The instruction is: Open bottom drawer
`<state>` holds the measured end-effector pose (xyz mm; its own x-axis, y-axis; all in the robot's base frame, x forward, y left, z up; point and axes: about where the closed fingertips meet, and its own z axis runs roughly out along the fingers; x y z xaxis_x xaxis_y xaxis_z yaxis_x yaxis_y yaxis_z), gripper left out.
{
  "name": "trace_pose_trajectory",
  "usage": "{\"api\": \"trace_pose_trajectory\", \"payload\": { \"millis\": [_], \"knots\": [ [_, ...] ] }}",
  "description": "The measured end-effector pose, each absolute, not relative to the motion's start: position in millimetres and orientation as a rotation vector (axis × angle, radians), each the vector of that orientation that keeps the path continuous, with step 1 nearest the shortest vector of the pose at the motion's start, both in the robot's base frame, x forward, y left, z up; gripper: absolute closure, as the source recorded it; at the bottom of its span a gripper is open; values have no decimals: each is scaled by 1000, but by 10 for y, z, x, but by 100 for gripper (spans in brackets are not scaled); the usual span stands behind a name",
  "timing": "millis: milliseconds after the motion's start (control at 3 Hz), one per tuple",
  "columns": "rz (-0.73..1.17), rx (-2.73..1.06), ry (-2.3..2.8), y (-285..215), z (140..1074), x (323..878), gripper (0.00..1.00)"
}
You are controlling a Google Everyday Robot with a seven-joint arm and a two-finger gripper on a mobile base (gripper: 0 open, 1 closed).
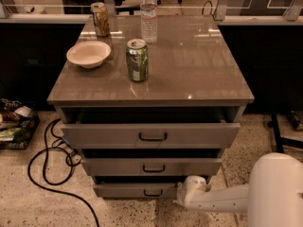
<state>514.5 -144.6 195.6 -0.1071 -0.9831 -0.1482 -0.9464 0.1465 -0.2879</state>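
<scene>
At the foot of the cabinet (151, 86), the bottom drawer (128, 190) is seen as a thin front running left to right. The gripper (189, 193) is placed at its right end, with the black loop handle (152, 193) just leftward; its grip state cannot be told.

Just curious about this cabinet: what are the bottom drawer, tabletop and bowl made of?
The bottom drawer looks like grey painted metal, matte, with a black loop handle. The tabletop seems glossy brown laminate or similar; it mirrors lights. The bowl looks pale matte plastic or paper; unclear. The gripper, in a smooth white shell, sits at that drawer's right end.
</scene>
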Motion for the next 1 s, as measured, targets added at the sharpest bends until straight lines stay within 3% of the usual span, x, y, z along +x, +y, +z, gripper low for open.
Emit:
{"api": "trace_pose_trajectory", "payload": {
  "millis": [333,667,1000],
  "knots": [
    [-172,-1866,2127,-1446,1956,5144,12],
    [-171,-1867,2128,-1443,1947,5136,0],
    [-177,-1869,2131,-1442,1964,5128,0]
  ]
}}
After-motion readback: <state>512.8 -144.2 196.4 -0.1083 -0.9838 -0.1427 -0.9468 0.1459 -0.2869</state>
